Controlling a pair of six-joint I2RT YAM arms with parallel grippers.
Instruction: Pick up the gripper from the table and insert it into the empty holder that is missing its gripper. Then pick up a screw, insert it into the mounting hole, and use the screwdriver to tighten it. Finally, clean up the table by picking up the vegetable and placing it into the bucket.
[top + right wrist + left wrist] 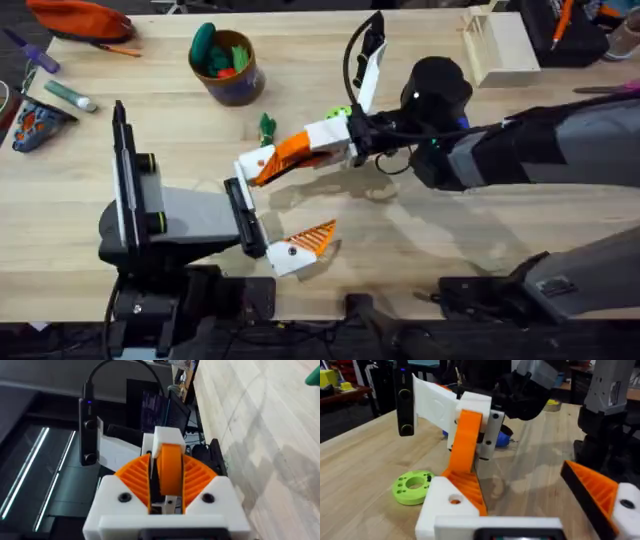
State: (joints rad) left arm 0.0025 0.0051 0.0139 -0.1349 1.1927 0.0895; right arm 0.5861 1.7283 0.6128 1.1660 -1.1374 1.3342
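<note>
1. The left gripper (295, 200) sits at lower centre of the overhead frame. Its fingers are spread wide with nothing between them. The lower finger carries an orange wedge (312, 238).
2. The upper finger mount is the holder (250, 166), a white piece just left of frame centre.
3. The right gripper (310, 140) reaches in from the right. Its ribbed pads (132, 477) are clamped narrowly on the gripper (170, 467), the orange finger. The far end of that finger meets the holder; how deeply it is seated cannot be told.
4. The vegetable (267, 128) lies on the table just above the holder, apart from it. A lime-green disc (340, 112) lies near it to the right.
5. The bucket (228, 70) stands at upper centre-left, with toy items inside.
</note>
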